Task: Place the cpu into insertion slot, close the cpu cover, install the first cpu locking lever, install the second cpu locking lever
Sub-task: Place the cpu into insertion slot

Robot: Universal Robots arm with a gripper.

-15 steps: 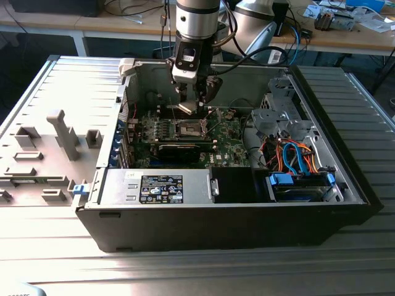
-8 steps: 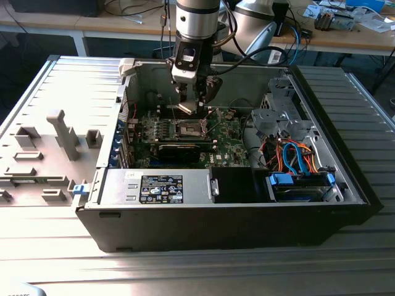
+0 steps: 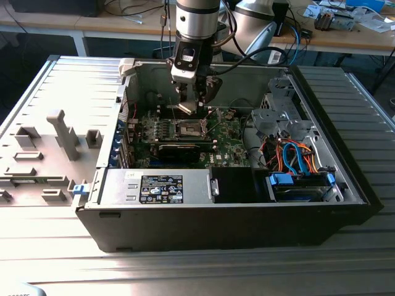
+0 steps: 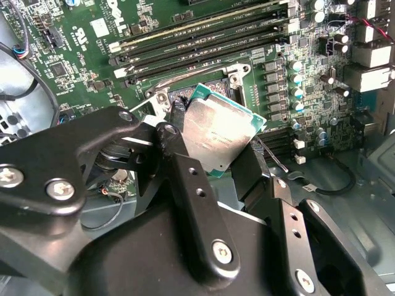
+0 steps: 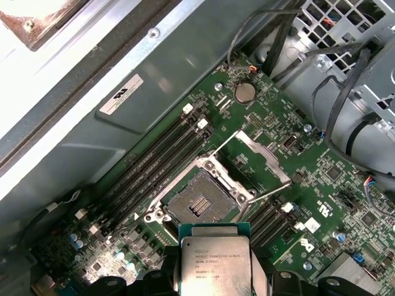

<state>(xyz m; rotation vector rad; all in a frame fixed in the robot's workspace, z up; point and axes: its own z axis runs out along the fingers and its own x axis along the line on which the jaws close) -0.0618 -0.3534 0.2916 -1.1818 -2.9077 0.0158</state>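
cpu [image 5: 214, 265] pinched in gripper [image 4: 213, 147], held just above the open insertion slot [image 5: 197, 206]

Small print marks the cpu [image 5: 214, 262] and a white label [image 5: 128, 94]

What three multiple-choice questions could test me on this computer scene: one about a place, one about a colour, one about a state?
1. Where is the cpu?
A) in a person's hand
B) in the gripper
C) on a shelf

2. What colour is the motherboard?
A) red
B) green
C) white

3. How is the insertion slot?
A) empty, cpu cover open
B) filled, cover shut
C) hidden under a fan

Answers:
1 B, the gripper clamps the chip's edges in both wrist views.
2 B, the board around the socket is green.
3 A, the slot's bare contacts show and the frame stands open beside it.
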